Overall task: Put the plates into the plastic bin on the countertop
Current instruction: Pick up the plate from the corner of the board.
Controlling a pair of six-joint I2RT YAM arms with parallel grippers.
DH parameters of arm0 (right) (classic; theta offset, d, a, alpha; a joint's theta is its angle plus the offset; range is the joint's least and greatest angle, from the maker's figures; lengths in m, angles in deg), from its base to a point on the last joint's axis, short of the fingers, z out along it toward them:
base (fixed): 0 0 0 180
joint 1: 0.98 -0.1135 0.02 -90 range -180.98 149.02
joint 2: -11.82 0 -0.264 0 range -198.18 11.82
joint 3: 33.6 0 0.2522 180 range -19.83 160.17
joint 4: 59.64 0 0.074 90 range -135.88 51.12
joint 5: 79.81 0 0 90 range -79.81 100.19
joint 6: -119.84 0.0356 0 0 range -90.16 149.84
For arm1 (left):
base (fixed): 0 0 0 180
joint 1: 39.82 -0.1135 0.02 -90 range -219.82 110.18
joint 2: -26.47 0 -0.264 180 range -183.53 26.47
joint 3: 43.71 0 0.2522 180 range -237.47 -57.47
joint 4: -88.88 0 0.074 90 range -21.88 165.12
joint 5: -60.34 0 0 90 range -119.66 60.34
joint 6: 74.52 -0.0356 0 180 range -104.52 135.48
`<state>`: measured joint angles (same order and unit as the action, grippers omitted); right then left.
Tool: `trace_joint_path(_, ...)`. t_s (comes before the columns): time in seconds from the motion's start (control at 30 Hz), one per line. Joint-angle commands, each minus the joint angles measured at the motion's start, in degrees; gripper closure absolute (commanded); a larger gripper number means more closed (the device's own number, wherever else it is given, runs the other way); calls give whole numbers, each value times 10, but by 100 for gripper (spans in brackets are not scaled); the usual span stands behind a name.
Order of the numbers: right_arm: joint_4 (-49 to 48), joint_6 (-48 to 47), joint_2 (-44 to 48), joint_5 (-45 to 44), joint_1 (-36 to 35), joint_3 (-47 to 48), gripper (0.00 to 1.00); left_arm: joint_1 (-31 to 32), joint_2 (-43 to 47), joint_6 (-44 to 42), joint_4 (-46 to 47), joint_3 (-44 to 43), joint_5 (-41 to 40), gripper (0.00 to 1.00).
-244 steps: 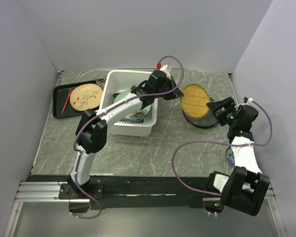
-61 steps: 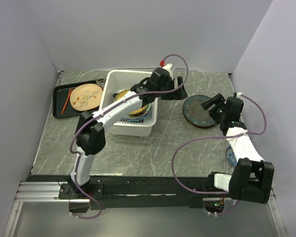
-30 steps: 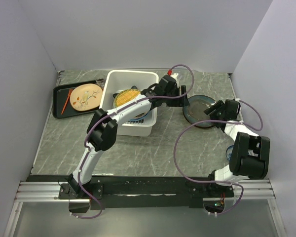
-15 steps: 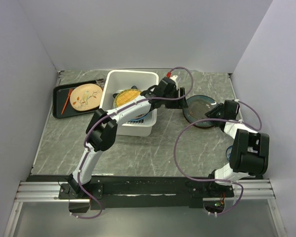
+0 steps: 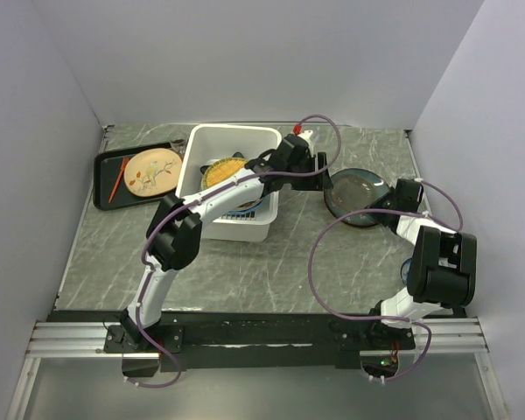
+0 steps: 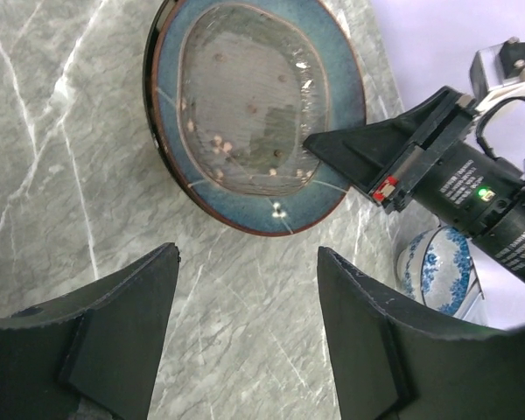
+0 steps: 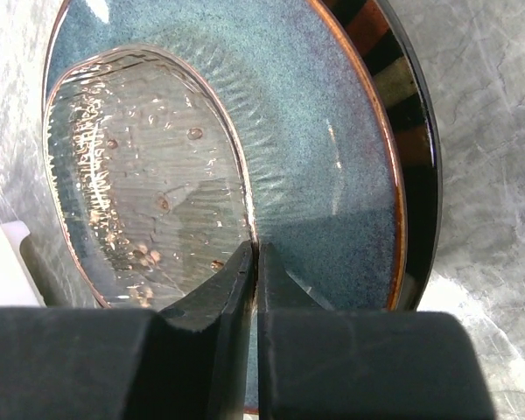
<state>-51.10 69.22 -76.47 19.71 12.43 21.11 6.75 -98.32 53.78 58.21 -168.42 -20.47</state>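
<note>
Plate (image 5: 354, 188), dark teal, lying outside the plastic bin (image 5: 236, 229)

We find the dark teal plate on top of another dark plate on the countertop (image 5: 245, 271), just right of the bin; a glassy oval (image 6: 245, 105) fills its well, and we cannot tell whether that is glaze or a separate clear dish; the right gripper (image 7: 255, 249) has its jaws drawn together, tips down at the oval's edge, and whether that edge is caught between them we cannot tell; the left gripper (image 6: 247, 258) hangs above the counter beside the plate, jaws spread wide and holding nothing. In the bin a yellow woven plate (image 5: 225, 171) lies uppermost on other plates; a black tray (image 5: 105, 171) at far left carries a tan plate (image 5: 153, 171) and an orange-red stick (image 5: 118, 179); a blue-and-white dish (image 6: 433, 271) sits by the right arm.
</note>
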Motion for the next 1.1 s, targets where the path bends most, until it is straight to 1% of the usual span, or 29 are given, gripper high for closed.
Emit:
trace_joint_path(0.0, -18, -2, 27, 0, 3, -8, 96, -2, 42, -10, 21, 10, -6, 30)
trace_joint_path(0.23, -52, 13, 64, 24, 4, -31, 99, -5, 50, -8, 28, 27, -4, 31)
trace_joint_path(0.73, -36, 3, 126, 59, 3, -25, 100, -9, 66, -6, 49, 50, 0, 31)
trace_joint_path(1.07, -37, -4, 144, 117, 2, -18, 100, -10, 61, -2, 60, 47, 12, 33)
